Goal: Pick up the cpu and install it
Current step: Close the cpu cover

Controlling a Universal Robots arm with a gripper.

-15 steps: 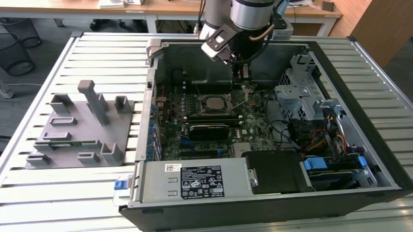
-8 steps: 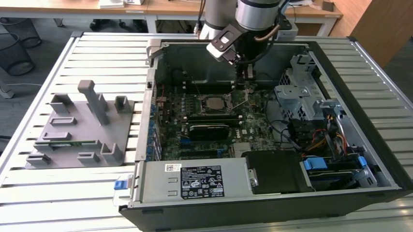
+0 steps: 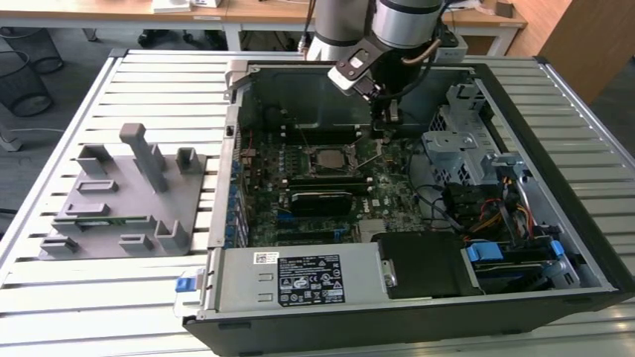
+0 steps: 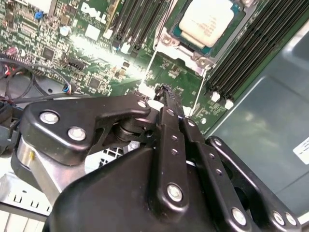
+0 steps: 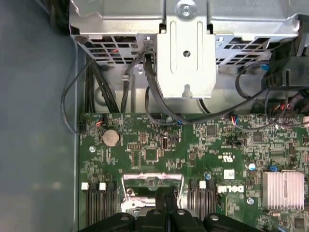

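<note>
So the cpu (image 4: 208, 20) is sitting flat in the socket (image 4: 166, 41) on the motherboard (image 3: 397, 195), silver top up, and the gripper (image 4: 165, 94) hangs just off the socket's corner, close to the chip but not touching it. Its fingers (image 4: 170, 130) are pinched together with nothing between them. The open computer case (image 3: 587, 245) holds the board, a power supply (image 3: 297, 279) and a mess of cables (image 3: 496, 216). The grey holder (image 3: 124, 195) at the exterior view's left has a thin green stick (image 3: 100, 219) lying in one slot.
</note>
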